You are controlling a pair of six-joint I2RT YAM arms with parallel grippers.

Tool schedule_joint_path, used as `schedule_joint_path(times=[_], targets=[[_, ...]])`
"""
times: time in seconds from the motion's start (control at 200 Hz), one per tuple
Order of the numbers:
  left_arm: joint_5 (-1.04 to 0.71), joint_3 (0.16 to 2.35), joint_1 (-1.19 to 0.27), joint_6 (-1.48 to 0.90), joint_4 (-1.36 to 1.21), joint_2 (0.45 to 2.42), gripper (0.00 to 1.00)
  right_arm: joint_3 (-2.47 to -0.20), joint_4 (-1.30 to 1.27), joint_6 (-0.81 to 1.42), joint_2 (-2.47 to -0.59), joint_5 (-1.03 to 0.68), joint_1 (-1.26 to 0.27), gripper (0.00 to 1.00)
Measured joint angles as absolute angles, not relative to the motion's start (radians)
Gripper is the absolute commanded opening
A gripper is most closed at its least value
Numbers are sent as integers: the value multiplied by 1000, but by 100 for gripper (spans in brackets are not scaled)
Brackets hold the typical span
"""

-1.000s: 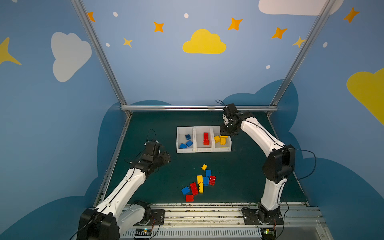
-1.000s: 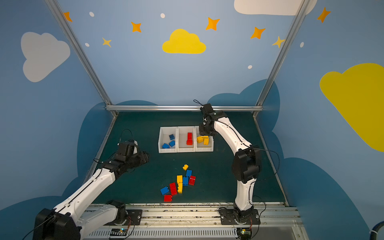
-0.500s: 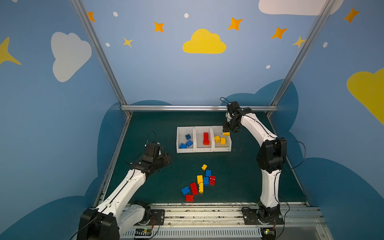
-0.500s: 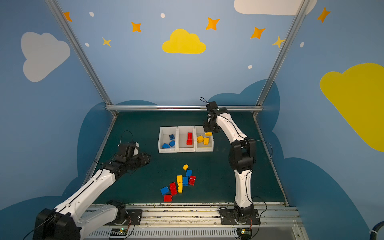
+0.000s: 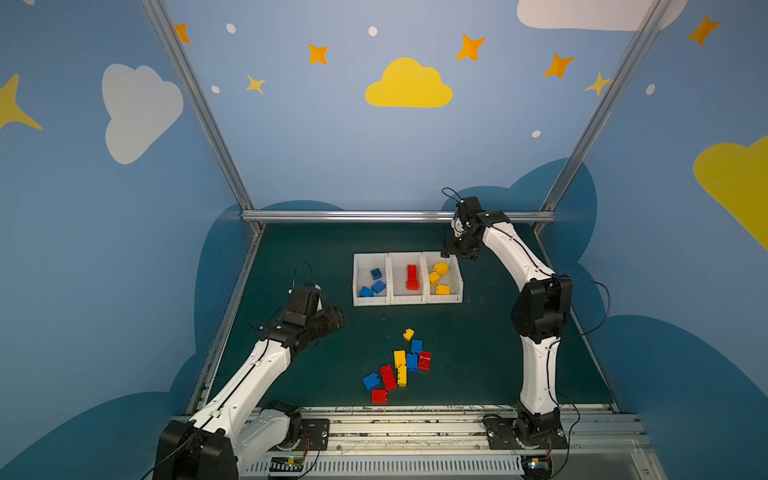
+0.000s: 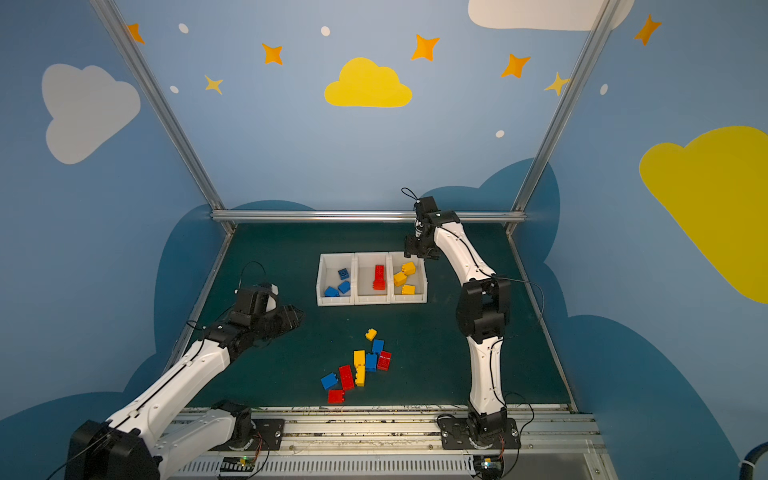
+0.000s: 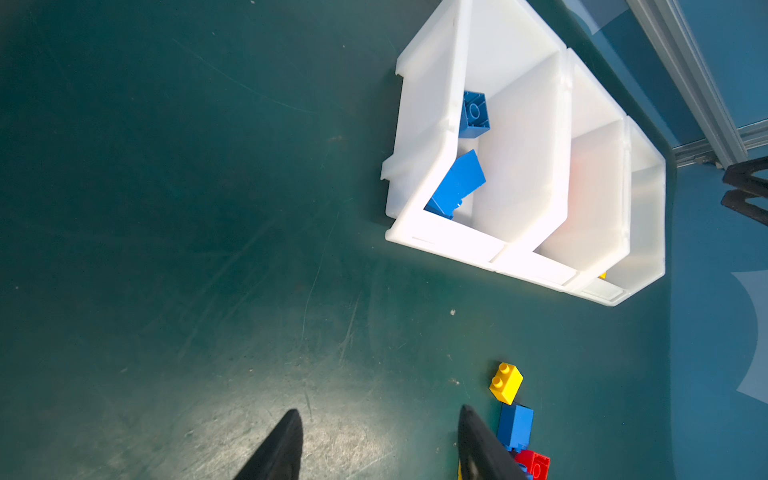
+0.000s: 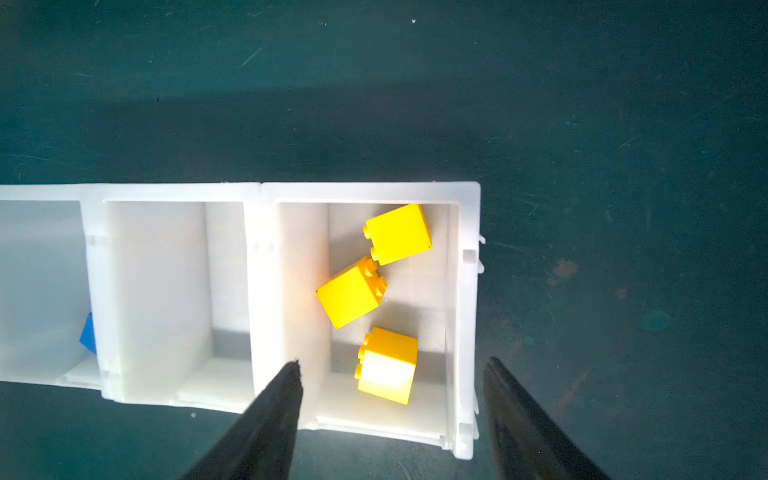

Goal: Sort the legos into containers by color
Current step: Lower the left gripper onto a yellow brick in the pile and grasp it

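Right wrist: R tool point(image 8: 393, 360) open, empty, over 3 yellow legos point(image 8: 352, 291) in bin point(image 8: 465, 311).

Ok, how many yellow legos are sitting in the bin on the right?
3. In the right bin, one yellow lego lies at the far end, another mid-bin, the third near the front wall. None looks hidden.
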State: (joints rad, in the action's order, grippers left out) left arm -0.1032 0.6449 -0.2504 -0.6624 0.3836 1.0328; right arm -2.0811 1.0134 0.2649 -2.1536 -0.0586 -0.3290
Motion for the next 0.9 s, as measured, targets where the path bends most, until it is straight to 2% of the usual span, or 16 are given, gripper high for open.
schedule_joint_path(times=[0.36,0.636,0.896], targets=[[-121,645,-303,-653,383,1034,62,-1945,995,280,-2060,-80,-329,69],[-162,674,-505,-669,385,1170,65,-1746,952,300,-1896,-95,-329,70],[-207,806,-662,-715,389,1366,65,-1520,910,320,-1747,-94,-329,70]])
